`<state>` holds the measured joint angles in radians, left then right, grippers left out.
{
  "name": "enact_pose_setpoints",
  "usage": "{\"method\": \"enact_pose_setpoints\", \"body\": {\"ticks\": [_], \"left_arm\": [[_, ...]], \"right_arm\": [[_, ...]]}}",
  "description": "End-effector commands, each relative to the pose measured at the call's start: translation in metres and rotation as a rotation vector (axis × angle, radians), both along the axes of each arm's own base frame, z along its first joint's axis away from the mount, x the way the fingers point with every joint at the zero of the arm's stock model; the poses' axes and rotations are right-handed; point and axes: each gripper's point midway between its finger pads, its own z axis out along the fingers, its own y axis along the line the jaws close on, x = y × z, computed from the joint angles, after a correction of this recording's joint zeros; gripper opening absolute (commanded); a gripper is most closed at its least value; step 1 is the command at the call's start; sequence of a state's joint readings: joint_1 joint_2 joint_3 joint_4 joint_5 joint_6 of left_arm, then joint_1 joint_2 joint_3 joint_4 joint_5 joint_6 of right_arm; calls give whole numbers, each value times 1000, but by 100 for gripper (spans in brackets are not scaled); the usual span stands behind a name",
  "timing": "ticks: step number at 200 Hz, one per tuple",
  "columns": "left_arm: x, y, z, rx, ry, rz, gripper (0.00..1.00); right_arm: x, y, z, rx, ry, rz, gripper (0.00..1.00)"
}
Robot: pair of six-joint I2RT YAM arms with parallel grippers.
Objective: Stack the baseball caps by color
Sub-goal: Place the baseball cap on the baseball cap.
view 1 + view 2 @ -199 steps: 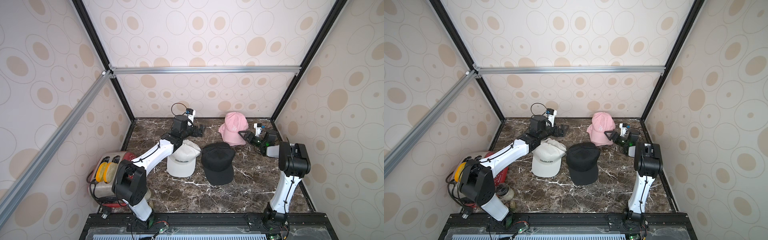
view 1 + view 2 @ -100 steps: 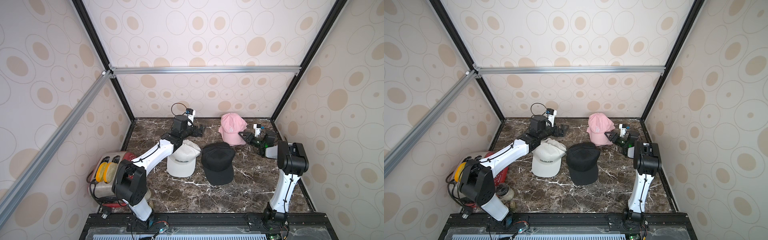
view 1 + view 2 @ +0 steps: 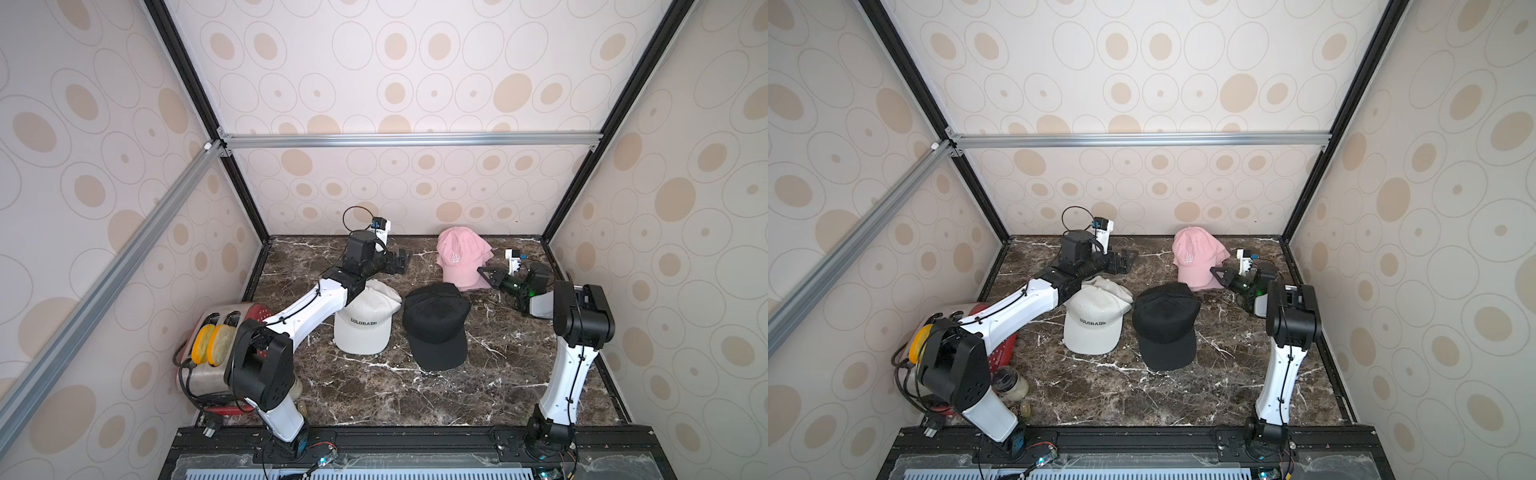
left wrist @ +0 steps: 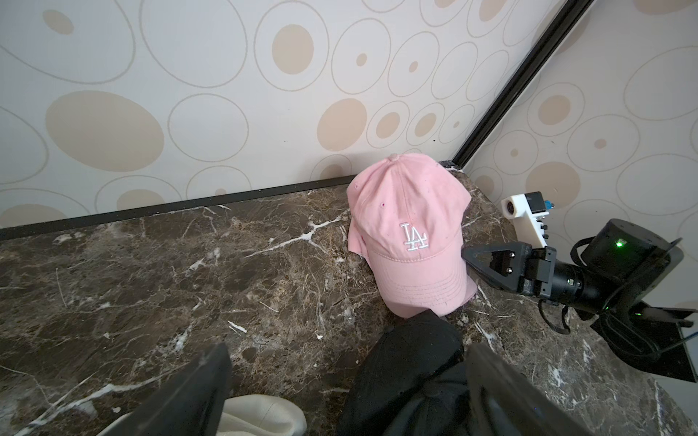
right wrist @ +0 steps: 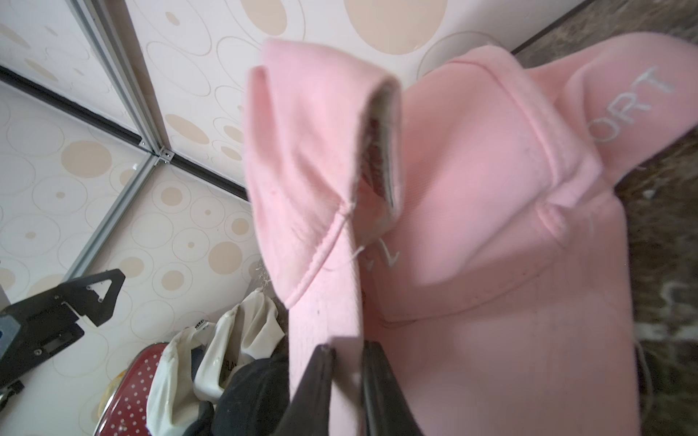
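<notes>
Fabric looks light and limp; a brim or strap seems the surest hold. Both top views: stacked pink fabric caps [image 3: 459, 257] [image 3: 1196, 255] at one o'clock on the dark marble surface [image 3: 374, 386], near the dotted corner walls [image 3: 415, 195]. Left wrist view: left fingers [image 4: 196, 392] spread, empty. Right wrist view: right fingers [image 5: 317, 385] pinch a pink edge.

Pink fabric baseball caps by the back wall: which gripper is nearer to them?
Right. The right gripper has its jaws closed on an edge of the pink fabric baseball caps. The left gripper stands open beside them, apart, with bare marble tabletop between.
</notes>
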<state>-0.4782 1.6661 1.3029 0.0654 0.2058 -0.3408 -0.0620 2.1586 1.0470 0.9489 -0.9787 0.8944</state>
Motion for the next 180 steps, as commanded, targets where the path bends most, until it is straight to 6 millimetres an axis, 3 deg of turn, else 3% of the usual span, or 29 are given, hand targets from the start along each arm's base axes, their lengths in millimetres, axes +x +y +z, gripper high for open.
{"method": "enact_pose_setpoints", "body": {"ticks": [1, 26, 92, 132, 180], "left_arm": [[2, -1, -5, 12, 12, 5, 99], [3, -1, -5, 15, 11, 5, 99], [0, -10, -6, 10, 5, -55, 99], [1, -7, -7, 26, -2, -40, 99], [2, -3, -7, 35, -8, -23, 99]], "right_arm": [[0, 5, -3, 8, -16, 19, 10], [1, 5, -1, 26, -24, 21, 0], [3, 16, 45, 85, -59, 101, 0], [-1, 18, 58, 69, -46, 128, 0], [17, 27, 76, 127, -65, 141, 0]]}}
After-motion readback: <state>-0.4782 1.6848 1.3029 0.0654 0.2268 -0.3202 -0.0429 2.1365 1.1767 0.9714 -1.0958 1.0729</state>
